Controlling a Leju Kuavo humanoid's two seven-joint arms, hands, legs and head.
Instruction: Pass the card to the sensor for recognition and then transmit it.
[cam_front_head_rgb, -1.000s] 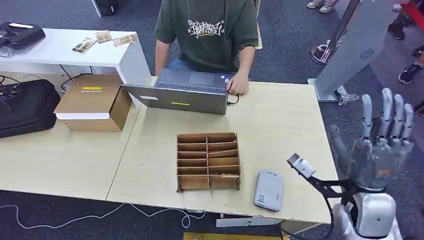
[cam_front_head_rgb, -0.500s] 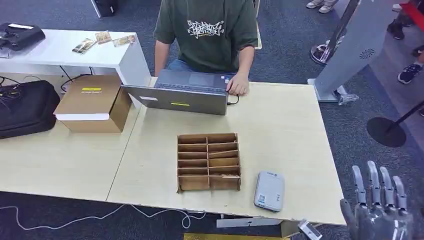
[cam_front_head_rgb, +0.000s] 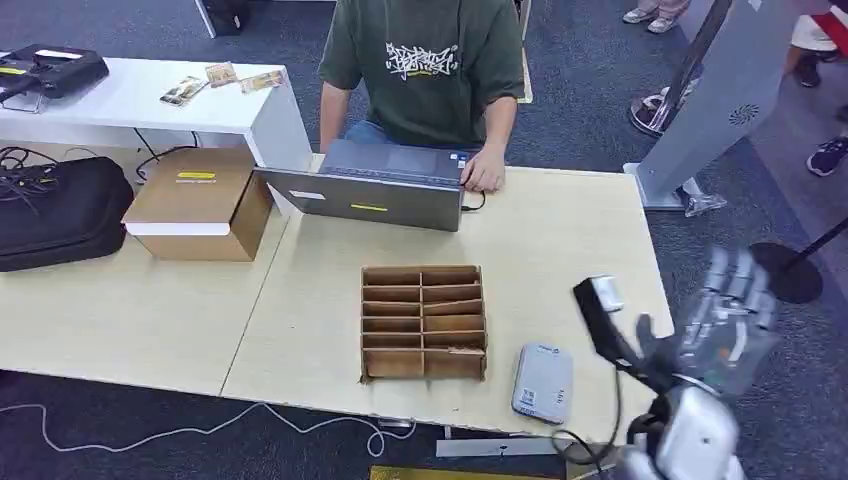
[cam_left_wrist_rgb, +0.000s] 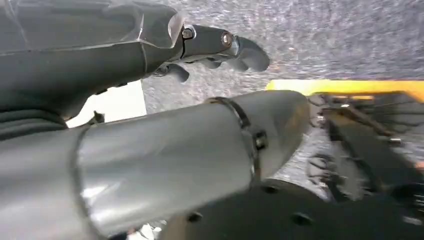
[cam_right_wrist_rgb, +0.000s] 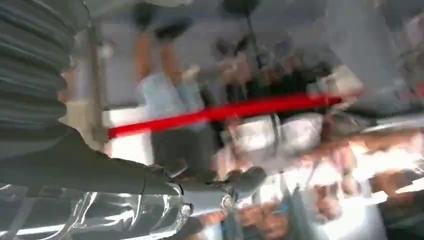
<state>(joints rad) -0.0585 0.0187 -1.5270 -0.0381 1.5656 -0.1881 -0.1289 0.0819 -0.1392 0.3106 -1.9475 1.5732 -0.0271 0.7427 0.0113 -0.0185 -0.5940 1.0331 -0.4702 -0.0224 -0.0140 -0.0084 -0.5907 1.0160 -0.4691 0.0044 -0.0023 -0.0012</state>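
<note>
A cardboard sorter box (cam_front_head_rgb: 424, 322) with two columns of slots stands in the middle of the light wood table (cam_front_head_rgb: 560, 250); whether cards lie in the slots is hard to make out. To its right, near the front edge, lies the grey card sensor (cam_front_head_rgb: 541, 382). My right hand (cam_front_head_rgb: 725, 322) is raised beyond the table's right edge, blurred, fingers spread upward and holding nothing. My left hand (cam_left_wrist_rgb: 215, 47) hangs low beside my body over grey carpet, holding nothing.
A person in a green shirt (cam_front_head_rgb: 425, 60) sits at the far side with a hand on a grey laptop (cam_front_head_rgb: 375, 190). A cardboard box (cam_front_head_rgb: 198, 205) and a black bag (cam_front_head_rgb: 55, 210) sit at the left. A grey stand (cam_front_head_rgb: 715, 110) rises at the right.
My right hand has moved lower beside the table's right edge. The head camera has shifted slightly; the things on the table have not moved.
</note>
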